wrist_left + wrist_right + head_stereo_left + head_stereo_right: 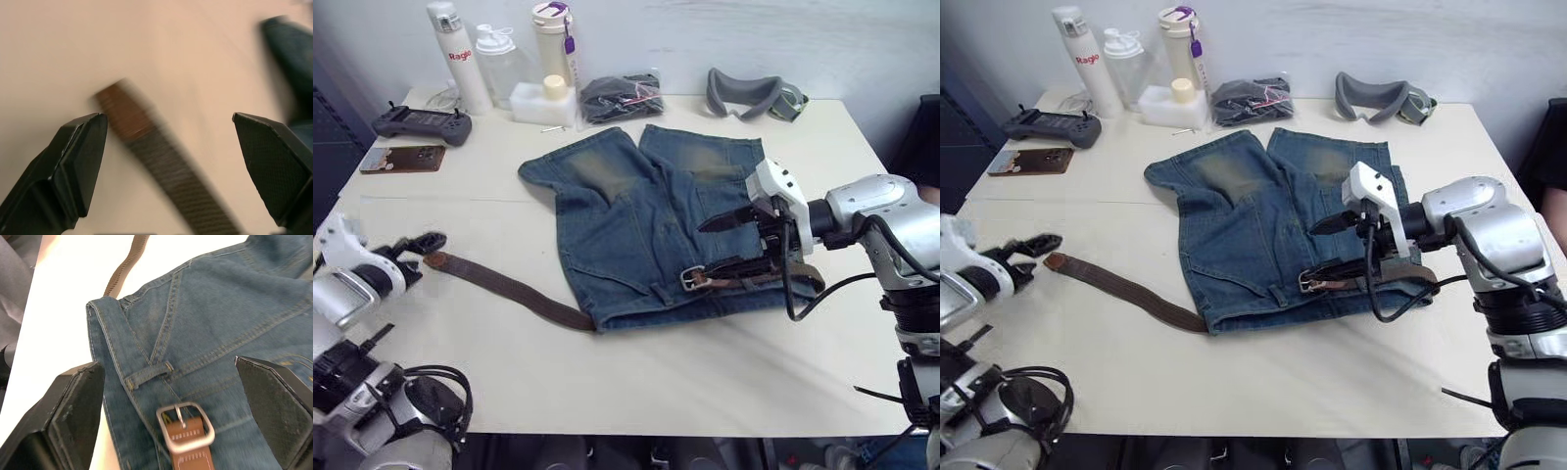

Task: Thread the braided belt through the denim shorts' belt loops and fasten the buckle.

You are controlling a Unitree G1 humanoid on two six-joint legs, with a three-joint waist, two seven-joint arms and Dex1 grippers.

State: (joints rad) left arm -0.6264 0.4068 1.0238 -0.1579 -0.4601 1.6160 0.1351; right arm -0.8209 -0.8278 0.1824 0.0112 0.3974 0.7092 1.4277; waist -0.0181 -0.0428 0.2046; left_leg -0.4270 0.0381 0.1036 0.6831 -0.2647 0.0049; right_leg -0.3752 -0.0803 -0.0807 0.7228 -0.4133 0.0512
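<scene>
The denim shorts (636, 211) lie flat mid-table with the waistband toward me. The braided belt (509, 289) comes out of the waistband's left end and runs left across the table to its tip. Its buckle (185, 427) rests on the waistband just below a belt loop (146, 375), and the strap continues right and curls at the shorts' right edge. My left gripper (166, 121) is open, its fingers straddling the belt's tip just above the table. My right gripper (724, 245) is open over the waistband, beside the buckle, holding nothing.
Along the back edge stand bottles (460, 59), a white box (543, 103), a black bundle in a clear bag (622, 98) and a grey padded headband (754, 96). A game controller (421, 122) and a brown flat case (401, 159) lie at the back left.
</scene>
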